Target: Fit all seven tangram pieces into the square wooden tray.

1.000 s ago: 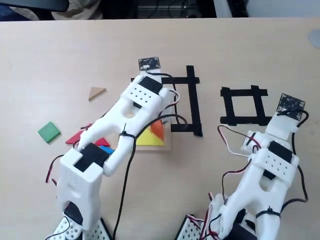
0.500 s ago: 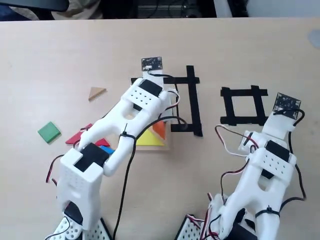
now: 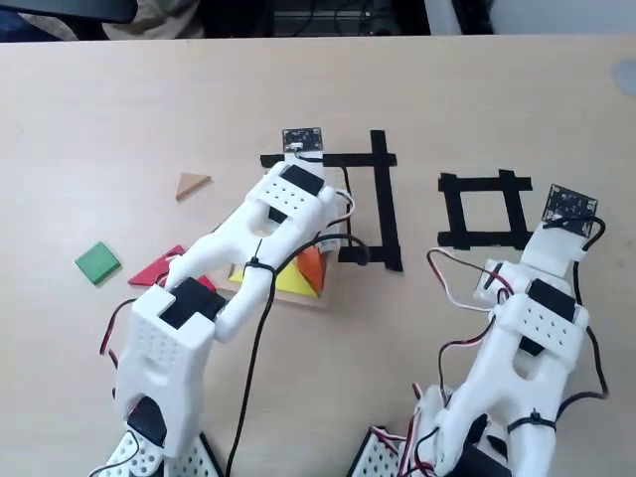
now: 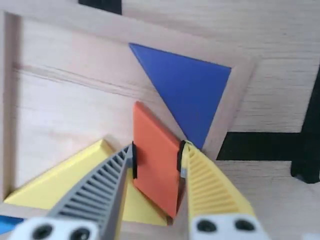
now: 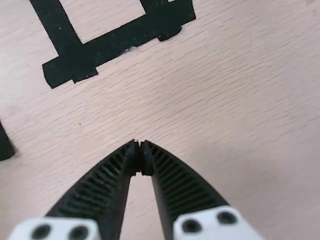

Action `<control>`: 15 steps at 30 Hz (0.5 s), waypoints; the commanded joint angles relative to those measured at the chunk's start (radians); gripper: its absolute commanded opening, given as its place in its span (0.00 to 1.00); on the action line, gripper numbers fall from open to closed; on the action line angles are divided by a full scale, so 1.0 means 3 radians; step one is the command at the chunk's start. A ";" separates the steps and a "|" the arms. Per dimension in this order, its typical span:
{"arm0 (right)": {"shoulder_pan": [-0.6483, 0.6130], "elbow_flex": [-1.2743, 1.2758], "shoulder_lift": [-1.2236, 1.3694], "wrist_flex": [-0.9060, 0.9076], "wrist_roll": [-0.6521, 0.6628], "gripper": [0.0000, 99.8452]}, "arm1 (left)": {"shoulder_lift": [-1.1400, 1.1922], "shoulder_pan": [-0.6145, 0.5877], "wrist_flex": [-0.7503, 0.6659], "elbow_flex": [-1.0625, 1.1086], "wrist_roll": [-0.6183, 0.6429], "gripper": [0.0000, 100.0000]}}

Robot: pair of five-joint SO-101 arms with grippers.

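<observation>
**Orange piece clamped, inside tray**

Left gripper is clamped on the orange piece across its two long edges, inside the tray; it sits between the blue triangle in a tray corner and the yellow triangle; a side grip likely leaves the ends free to seat; long axis runs along the fingers, far end pointing at blue's slanted edge; flat or tilted, can't tell. Right gripper has jaws pressed together on nothing, well apart from the tray, near the black tape; probably parked clear. Green square, tan triangle and red piece are outside the tray.
</observation>
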 commanded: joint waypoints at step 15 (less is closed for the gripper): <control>-0.0107 0.0028 0.0018 -0.0153 0.0026 0.01 | -0.0061 0.0212 0.0245 -0.0176 -0.0046 0.18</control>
